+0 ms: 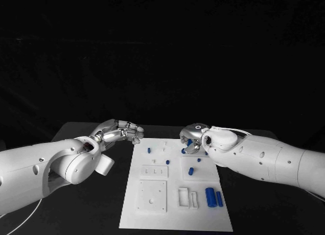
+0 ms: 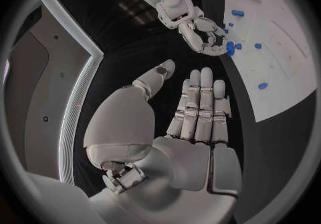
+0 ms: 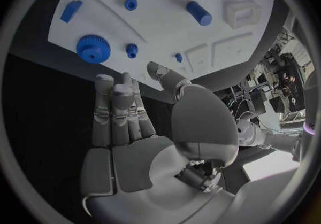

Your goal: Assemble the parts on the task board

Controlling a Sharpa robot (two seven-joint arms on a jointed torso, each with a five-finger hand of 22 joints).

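Both hands hung empty, fingers apart: left hand (image 1: 120,132) off the board's (image 1: 176,215) far-left corner, right hand (image 1: 193,137) over its far edge beside the gear (image 3: 93,48). The gear looked light and rigid, best pinched by its toothed rim.

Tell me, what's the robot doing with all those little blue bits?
It is putting small blue parts together on a white board. Right now neither robot hand holds anything. The right robot hand hovers over the board's far end, fingers apart, just above a blue gear and some pegs. The left robot hand waits open over the black table, beside the board. Two blue cylinders lie side by side near the board's close end.
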